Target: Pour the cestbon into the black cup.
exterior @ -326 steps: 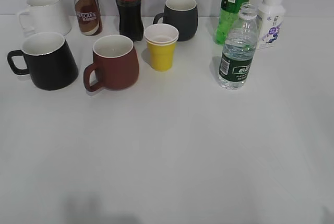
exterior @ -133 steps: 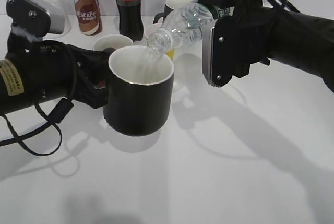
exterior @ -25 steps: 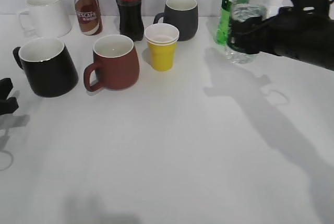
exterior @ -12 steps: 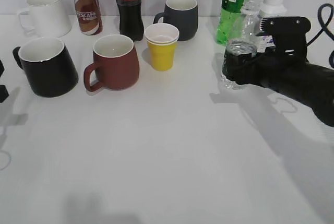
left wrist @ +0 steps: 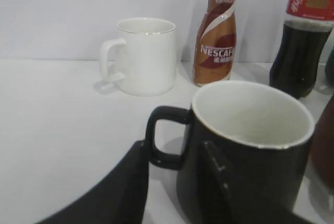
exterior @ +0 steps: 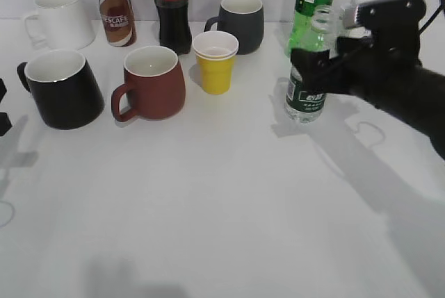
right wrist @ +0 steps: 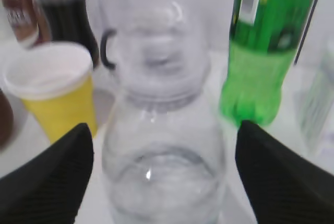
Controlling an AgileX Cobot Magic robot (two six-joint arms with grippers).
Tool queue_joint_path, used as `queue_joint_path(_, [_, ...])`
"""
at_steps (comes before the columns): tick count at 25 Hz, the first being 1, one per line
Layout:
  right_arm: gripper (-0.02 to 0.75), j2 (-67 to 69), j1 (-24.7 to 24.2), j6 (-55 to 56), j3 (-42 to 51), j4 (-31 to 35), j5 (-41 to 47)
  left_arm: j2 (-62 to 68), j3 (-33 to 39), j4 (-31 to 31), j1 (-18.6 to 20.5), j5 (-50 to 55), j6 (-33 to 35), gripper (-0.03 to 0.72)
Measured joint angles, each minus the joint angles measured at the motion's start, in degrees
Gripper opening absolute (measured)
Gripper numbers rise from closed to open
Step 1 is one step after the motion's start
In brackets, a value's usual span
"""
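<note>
While it stands upright on the white surface [exterior: 229,194], the capless water bottle [exterior: 308,69] sits between the parted fingers of the right gripper [right wrist: 162,179], which flank its shoulder without clearly pressing it. A green soda bottle [exterior: 312,6] stands just behind. Well apart to the left, the black cup [exterior: 64,88] rests beside a brown-red mug [exterior: 153,81], a white mug [left wrist: 143,56] behind it. The left gripper [left wrist: 175,174] is partly open, its fingers straddling the cup's handle.
</note>
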Motion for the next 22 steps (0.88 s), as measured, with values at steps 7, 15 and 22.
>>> queue_joint_path(7, [0.65, -13.3, 0.0, -1.6, 0.0, 0.2, 2.7, -10.6, 0.2, 2.6, 0.0, 1.1, -0.1, 0.244])
queue_joint_path(15, [0.637, -35.7, 0.0, -2.2, 0.0, -1.7, 30.2, -41.8, -6.2, 7.3, 0.0, 46.2, -8.0, 0.244])
queue_joint_path(22, [0.617, -55.1, 0.0, -2.2, -0.1, -1.9, 63.6, -65.5, -18.1, 3.2, 0.0, 83.0, -9.8, 0.305])
